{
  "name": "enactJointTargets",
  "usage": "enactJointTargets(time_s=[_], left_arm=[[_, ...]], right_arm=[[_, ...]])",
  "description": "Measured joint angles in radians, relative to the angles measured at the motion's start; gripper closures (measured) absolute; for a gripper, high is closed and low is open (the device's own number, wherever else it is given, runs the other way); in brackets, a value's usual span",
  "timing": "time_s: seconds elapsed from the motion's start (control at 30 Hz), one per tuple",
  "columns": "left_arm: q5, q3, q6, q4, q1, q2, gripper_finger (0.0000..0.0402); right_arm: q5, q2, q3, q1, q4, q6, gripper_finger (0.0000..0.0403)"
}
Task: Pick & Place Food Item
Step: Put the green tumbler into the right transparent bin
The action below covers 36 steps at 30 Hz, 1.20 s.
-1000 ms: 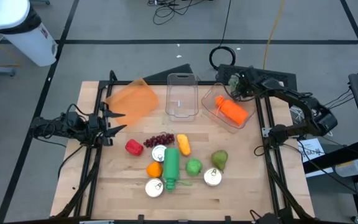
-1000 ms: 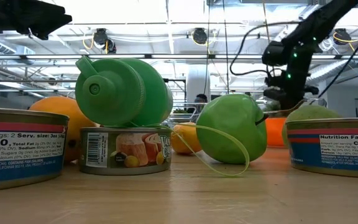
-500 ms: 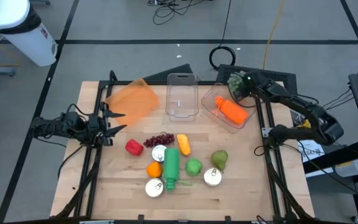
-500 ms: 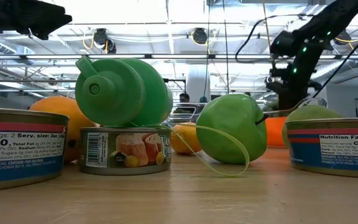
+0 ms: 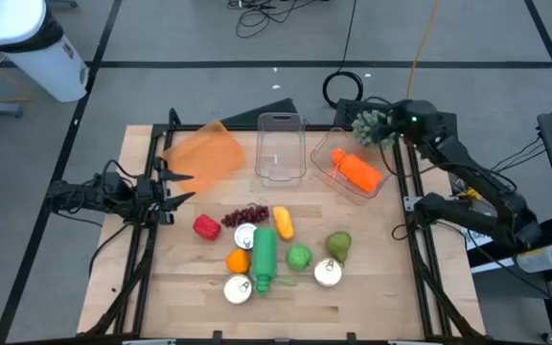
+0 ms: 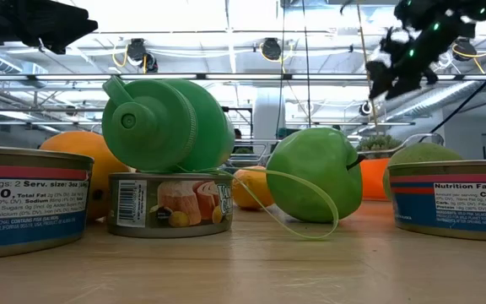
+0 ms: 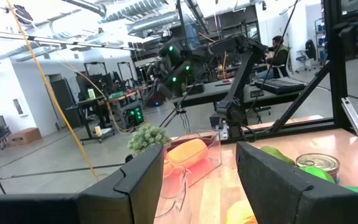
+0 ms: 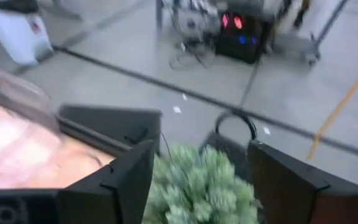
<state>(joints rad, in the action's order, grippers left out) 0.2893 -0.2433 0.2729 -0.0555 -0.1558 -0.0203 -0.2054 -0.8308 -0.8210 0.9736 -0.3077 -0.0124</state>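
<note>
Right end effector (image 5: 383, 126), upper right of the high view, fingers parted and empty above the green leafy vegetable (image 5: 369, 126), beside the clear tray (image 5: 332, 165) holding the orange bottle. The vegetable is already released, and the gripper is rising away.

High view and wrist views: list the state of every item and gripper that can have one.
orange bottle: lying in the clear tub
clear tub: tilted, holds the orange bottle
empty clear container: upright, nothing inside
green leafy bunch: resting at the tub's far corner, released, below the right gripper's parted fingers
right gripper: open, raised
left gripper: open, waiting at the table's left edge
green bottle: lying on cans, capped
</note>
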Motion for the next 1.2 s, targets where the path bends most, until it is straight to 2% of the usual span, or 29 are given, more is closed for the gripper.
enactJointTargets(time_s=[0.07,0.13,0.27,0.37,0.43,0.5,0.7,0.9,1.07,1.2], left_arm=[[0.0,0.0,0.0,0.0,0.0,0.0,0.0188],[0.0,0.0,0.0,0.0,0.0,0.0,0.0188],[0.0,0.0,0.0,0.0,0.0,0.0,0.0188],[0.0,0.0,0.0,0.0,0.0,0.0,0.0188],[0.0,0.0,0.0,0.0,0.0,0.0,0.0188],[0.0,0.0,0.0,0.0,0.0,0.0,0.0188],[0.0,0.0,0.0,0.0,0.0,0.0,0.0188],[0.0,0.0,0.0,0.0,0.0,0.0,0.0188],[0.0,0.0,0.0,0.0,0.0,0.0,0.0188],[0.0,0.0,0.0,0.0,0.0,0.0,0.0188]], right_arm=[[0.022,0.028,-0.037,-0.001,-0.013,0.001,0.0151],[0.11,0.056,-0.074,0.0,-0.015,-0.019,0.0147],[0.465,0.109,-0.128,-0.01,-0.001,-0.108,0.0142],[0.742,0.135,-0.132,-0.066,0.018,-0.176,0.0138],[0.872,0.145,-0.132,-0.122,0.026,-0.207,0.0137],[0.938,0.154,-0.13,-0.193,0.026,-0.213,0.0137],[0.966,0.164,-0.075,-0.441,0.124,-0.205,0.0129],[0.965,0.158,0.019,-0.625,0.273,-0.218,0.0113],[0.951,0.23,0.022,-0.626,0.138,-0.14,0.0116],[0.872,0.354,0.022,-0.59,-0.02,-0.04,0.0122]])
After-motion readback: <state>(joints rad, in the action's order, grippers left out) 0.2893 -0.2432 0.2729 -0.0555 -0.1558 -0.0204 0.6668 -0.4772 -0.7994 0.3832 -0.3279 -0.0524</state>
